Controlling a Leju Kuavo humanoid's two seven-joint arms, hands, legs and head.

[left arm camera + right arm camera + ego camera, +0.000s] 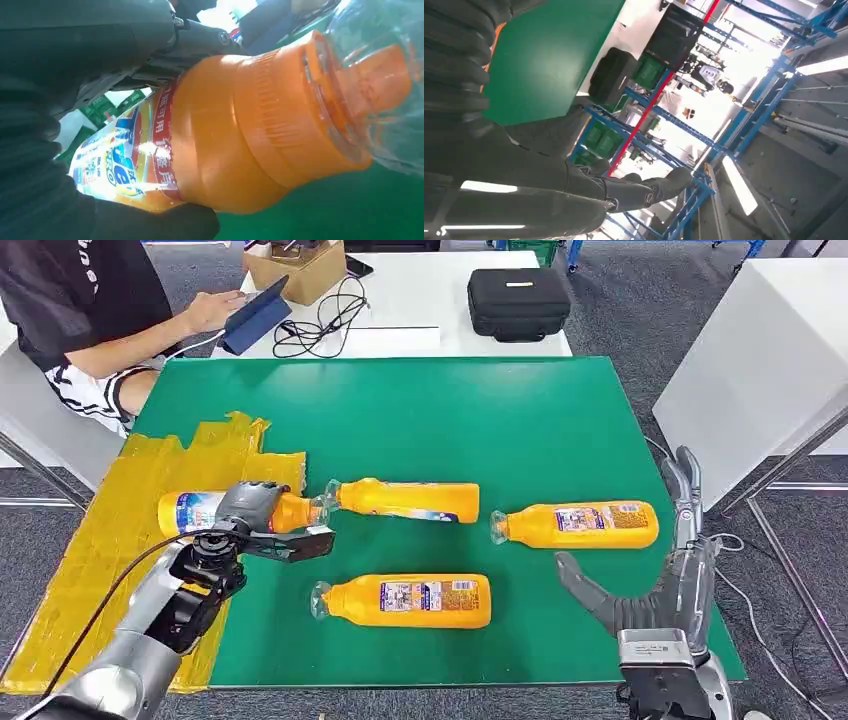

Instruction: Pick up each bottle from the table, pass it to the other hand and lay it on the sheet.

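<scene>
From my seat I see the right hand (668, 585) nearest me, at the table's (560, 420) near right corner, raised with its palm turned inward, fingers spread wide and holding nothing. On the near left, my left hand (252, 520) is wrapped around a bottle (195, 512) that lies on its side over the inner edge of the yellow sheet (90, 550), which covers the table's left side. The left wrist view confirms the grip: the thumb (150, 222) and the dark fingers (195, 42) press opposite sides of the orange body just behind its clear cap (385, 85).

Three more bottles lie on their sides on the green surface. The nearest bottle (410, 600) is close to the near edge, around the middle, cap pointing left. The right bottle (585, 524) lies a little farther in, near my right hand but apart from it, cap also left. The middle bottle (405, 500) lies about level with the held one, its cap just beside the held bottle's cap; I cannot tell whether they touch.

Beyond the far edge stands a white table (430, 300) carrying a black case (518, 302), tangled cables (320, 325) and a cardboard box (300, 270). A person (90, 310) sits at the far left corner, one hand resting on a blue tablet cover (255, 315).
</scene>
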